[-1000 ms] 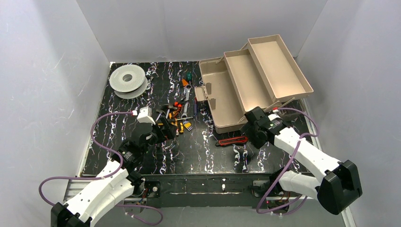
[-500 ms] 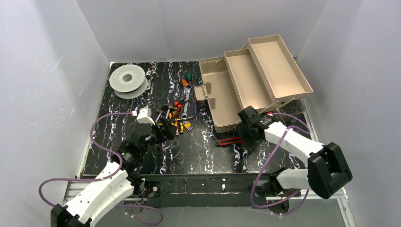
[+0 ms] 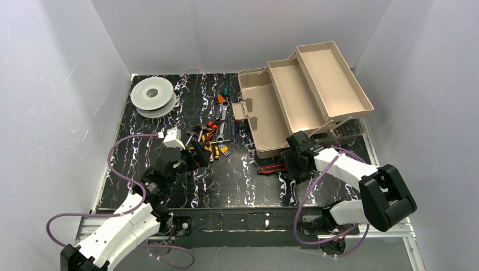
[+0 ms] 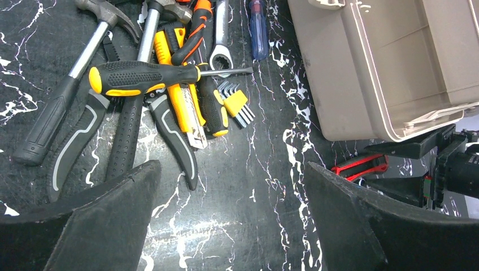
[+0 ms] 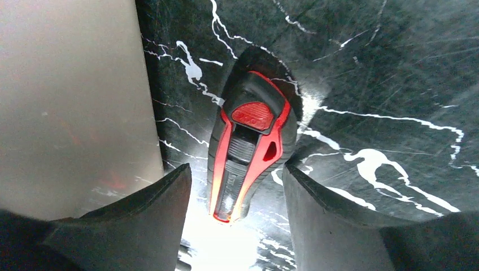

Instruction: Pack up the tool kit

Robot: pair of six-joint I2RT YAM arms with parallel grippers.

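A: Top view?
B: One tan plastic tiered toolbox (image 3: 268,121) is sitting open, back right on the black marbled counter (image 3: 248,180).
A: Left wrist?
B: The left jaws are gaping wide, empty, near a yellow-and-black screwdriver (image 4: 135,77).
A: Right wrist?
B: The right jaws are straddling a red-and-black utility knife (image 5: 248,141), parted, not gripping.

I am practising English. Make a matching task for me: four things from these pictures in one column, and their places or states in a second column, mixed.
Things
1. spool
2. toolbox
3. red and black tool
4. hex keys

Places or states
A. between the open fingers of the right gripper
B. alone, far left
C. yellow holder, in the tool pile
D. open, trays empty

Pairs: 1-B, 2-D, 3-A, 4-C
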